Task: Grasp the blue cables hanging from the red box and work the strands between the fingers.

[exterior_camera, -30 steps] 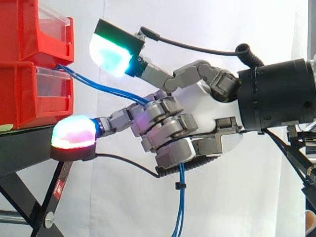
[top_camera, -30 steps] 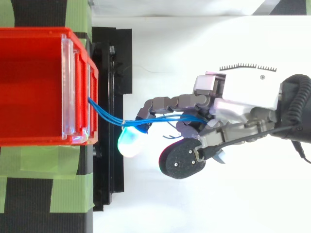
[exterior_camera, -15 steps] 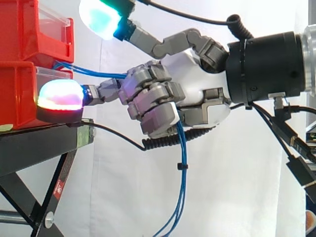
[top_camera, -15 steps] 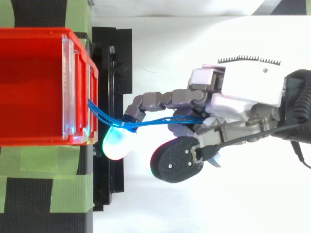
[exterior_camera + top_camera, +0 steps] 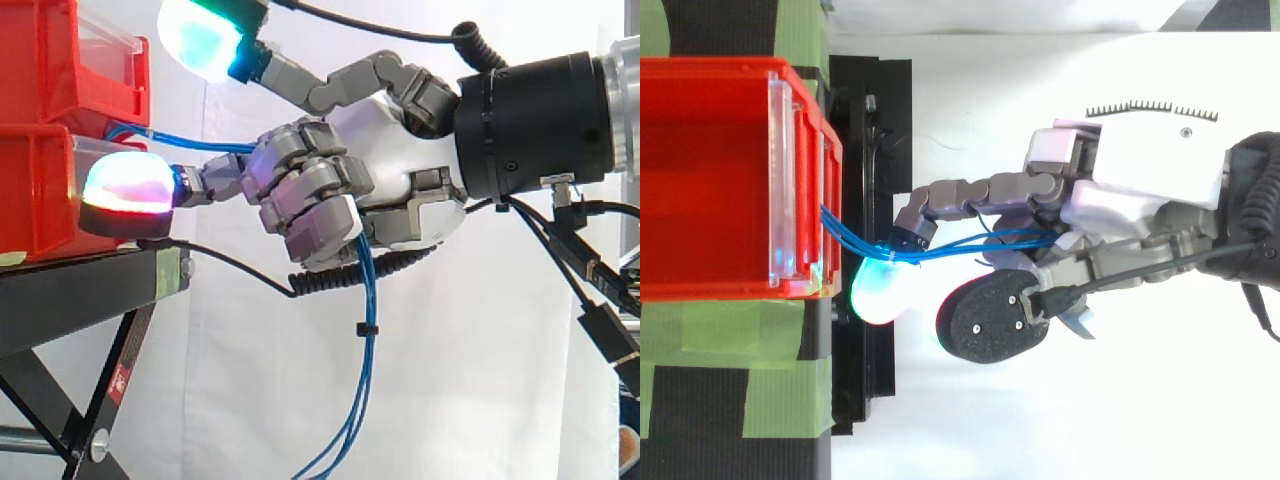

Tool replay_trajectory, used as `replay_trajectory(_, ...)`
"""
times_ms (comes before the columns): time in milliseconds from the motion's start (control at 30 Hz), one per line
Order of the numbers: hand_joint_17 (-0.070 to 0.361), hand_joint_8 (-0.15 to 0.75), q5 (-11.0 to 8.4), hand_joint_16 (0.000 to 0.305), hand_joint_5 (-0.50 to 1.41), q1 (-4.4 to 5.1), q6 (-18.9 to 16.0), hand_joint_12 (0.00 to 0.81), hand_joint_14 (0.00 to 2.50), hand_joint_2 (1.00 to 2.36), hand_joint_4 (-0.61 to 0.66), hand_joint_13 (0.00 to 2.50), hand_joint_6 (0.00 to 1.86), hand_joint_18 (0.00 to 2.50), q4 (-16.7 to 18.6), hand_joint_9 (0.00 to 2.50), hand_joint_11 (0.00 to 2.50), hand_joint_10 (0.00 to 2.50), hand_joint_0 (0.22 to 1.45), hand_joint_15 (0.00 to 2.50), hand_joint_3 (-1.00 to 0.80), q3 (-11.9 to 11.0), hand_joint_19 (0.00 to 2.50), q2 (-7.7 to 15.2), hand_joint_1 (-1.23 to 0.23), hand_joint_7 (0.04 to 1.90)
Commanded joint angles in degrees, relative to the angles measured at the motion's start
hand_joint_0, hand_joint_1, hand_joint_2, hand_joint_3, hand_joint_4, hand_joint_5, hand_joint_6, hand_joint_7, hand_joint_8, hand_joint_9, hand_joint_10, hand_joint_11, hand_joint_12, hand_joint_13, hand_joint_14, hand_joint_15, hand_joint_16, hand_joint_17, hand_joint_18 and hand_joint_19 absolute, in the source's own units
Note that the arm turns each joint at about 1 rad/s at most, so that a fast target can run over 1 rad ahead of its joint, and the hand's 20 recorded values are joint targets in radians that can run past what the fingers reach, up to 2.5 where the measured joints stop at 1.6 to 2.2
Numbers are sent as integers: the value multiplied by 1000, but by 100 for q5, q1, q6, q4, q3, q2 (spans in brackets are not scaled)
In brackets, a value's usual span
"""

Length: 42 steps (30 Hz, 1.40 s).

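Hand [image 5: 400, 175] grips blue cables [image 5: 368, 290] beside two stacked red bins [image 5: 40, 190].

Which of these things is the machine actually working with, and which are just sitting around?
In the job:
- thin blue cables
- stacked red plastic bins that the cables hang from
- robot hand, with its fingers curled round the strands

Just there:
- black metal stand
- green tape strips
- white curtain

The bins [image 5: 40, 70] are red with clear fronts. The cables [image 5: 366, 290] are bright blue. The hand [image 5: 390, 150] is white and grey, one pad [image 5: 130, 185] glowing pink to red, another pad [image 5: 200, 35] cyan and green. The stand [image 5: 70, 300] is black, the curtain [image 5: 480, 380] white, the tape [image 5: 730, 335] light green.
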<state>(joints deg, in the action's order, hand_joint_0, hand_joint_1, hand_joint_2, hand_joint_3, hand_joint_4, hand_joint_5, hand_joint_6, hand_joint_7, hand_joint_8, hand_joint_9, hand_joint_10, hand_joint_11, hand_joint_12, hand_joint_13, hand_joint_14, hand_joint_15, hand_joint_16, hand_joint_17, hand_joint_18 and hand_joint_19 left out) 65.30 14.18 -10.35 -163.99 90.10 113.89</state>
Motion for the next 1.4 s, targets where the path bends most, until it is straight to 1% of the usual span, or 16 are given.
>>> replay_trajectory(0,124,417,0,55,193,-3,-11,476,2500,1000,237,1272,12,1656,-1,928,2500,2500,856,1643,-982,-1,1018,-7,-604,1186)
replay_trajectory(33,124,417,-35,55,193,-20,-19,476,2500,1001,239,1272,11,1656,-1,928,2500,2500,856,1643,-979,-1,1018,2,-605,1187)
replay_trajectory(167,124,417,-114,55,196,-29,-37,476,2500,1002,236,1272,11,1656,-10,928,2500,2500,861,1643,-957,-1,1018,2,-602,1195)
replay_trajectory(267,124,417,-263,55,198,-56,-81,476,2500,1003,235,1272,10,1656,-19,928,2500,2500,866,1643,-938,-1,1018,2,-603,1197)
replay_trajectory(467,124,417,-422,55,201,-100,-55,476,2500,1003,231,1272,9,1656,-28,928,2500,2500,870,1643,-927,-1,1018,-42,-603,1214)
replay_trajectory(567,124,417,-457,55,206,-108,-46,476,2500,1003,223,1272,10,1656,-36,928,2500,2500,873,1643,-918,-1,1018,-60,-603,1240)
replay_trajectory(600,124,417,-465,55,209,-126,-37,476,2500,1005,226,1272,9,1656,-63,928,2500,2500,875,1643,-907,-1,1018,-78,-604,1241)
replay_trajectory(733,124,417,-465,55,222,-126,33,476,2500,1006,204,1272,8,1656,-89,928,2500,2500,880,1643,-877,-1,1018,-174,-608,1284)
replay_trajectory(800,124,417,-474,55,221,-100,297,476,2500,1007,191,1272,6,1656,-89,928,2500,2500,883,1643,-857,-1,1018,-280,-611,1324)
replay_trajectory(933,124,417,-474,55,224,-100,420,476,2500,1007,184,1272,1,1656,-89,928,2500,2500,888,1643,-848,-1,1018,-288,-617,1375)
replay_trajectory(1033,124,417,-474,55,173,-91,429,476,2500,1008,184,1272,190,1656,-89,928,2500,2500,900,1643,-824,-1,1018,-288,-627,1321)
replay_trajectory(1100,124,417,-474,55,131,-82,429,476,2500,1010,190,1272,397,1656,-89,928,2500,2500,914,1643,-775,-1,1018,-288,-632,1250)
replay_trajectory(1133,124,417,-474,55,122,-73,429,476,2500,1010,188,1272,439,1656,-89,928,2500,2500,916,1643,-760,-1,1018,-288,-631,1239)
replay_trajectory(1200,124,417,-474,55,100,-82,438,476,2500,1012,188,1272,589,1656,-89,928,2500,2500,922,1643,-704,-1,1018,-288,-629,1185)
replay_trajectory(1300,124,417,-474,55,97,-73,455,476,2500,1015,181,1272,646,1656,-98,928,2500,2500,926,1643,-632,-1,1018,-288,-620,1174)
replay_trajectory(1367,124,417,-474,55,105,-73,464,476,2500,1018,178,1272,658,1656,-98,928,2500,2500,927,1643,-540,-1,1018,-288,-615,1167)
